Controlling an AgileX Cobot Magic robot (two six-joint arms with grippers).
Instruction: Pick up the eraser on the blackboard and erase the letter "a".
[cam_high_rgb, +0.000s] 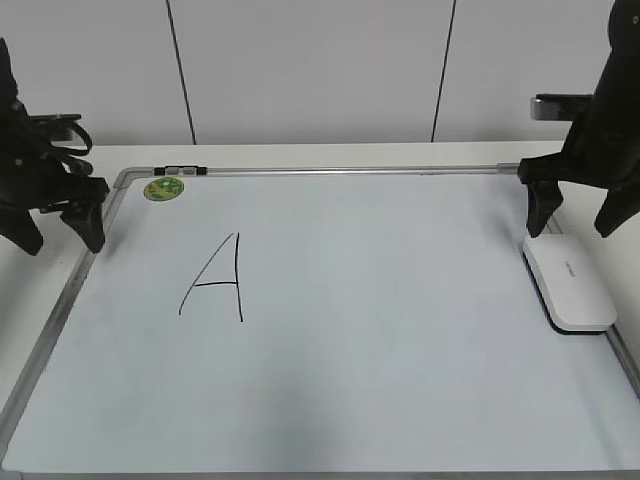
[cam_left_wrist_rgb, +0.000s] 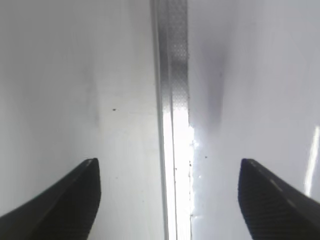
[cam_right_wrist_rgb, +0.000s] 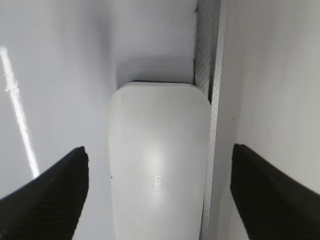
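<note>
The eraser (cam_right_wrist_rgb: 159, 165) runs off at 6 o'clock in the right wrist view, its grey lettering too blurred to read.

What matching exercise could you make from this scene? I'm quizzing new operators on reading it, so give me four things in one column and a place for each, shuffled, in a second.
Things:
1. eraser
2. green magnet
3. capital "A"
4. left gripper

Places:
a. drawn on the left half of the blackboard
b. at the board's far left corner
c. open above the board's left frame edge
d. lying along the board's right edge, under the open right gripper

Pairs: 1-d, 2-b, 3-a, 4-c
</note>
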